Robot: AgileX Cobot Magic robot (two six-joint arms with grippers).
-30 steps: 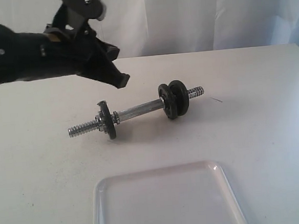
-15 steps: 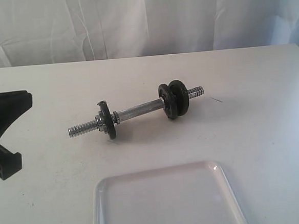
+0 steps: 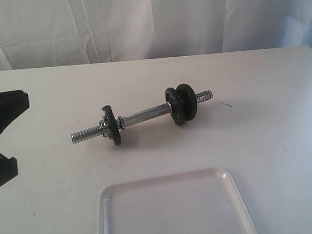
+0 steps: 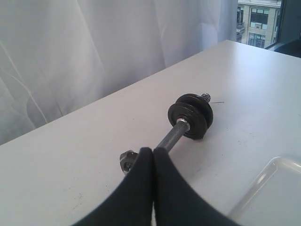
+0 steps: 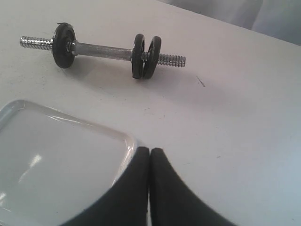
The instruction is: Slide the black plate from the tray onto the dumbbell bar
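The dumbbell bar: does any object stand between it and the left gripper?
Nothing visible does. In the left wrist view the shut left gripper faces the dumbbell bar with no object between them. The tray lies apart, nearer the exterior camera.

place: indoor robot lab or test-bench setup
surface: plain white table (image 3: 265, 141), a few scuffs and specks
backdrop: white curtain (image 3: 138, 22) hung the whole way behind the table, staged look
outside: window (image 4: 275, 28) past the curtain's end, multi-storey building (image 4: 249, 14) seen through it
light: bright, even
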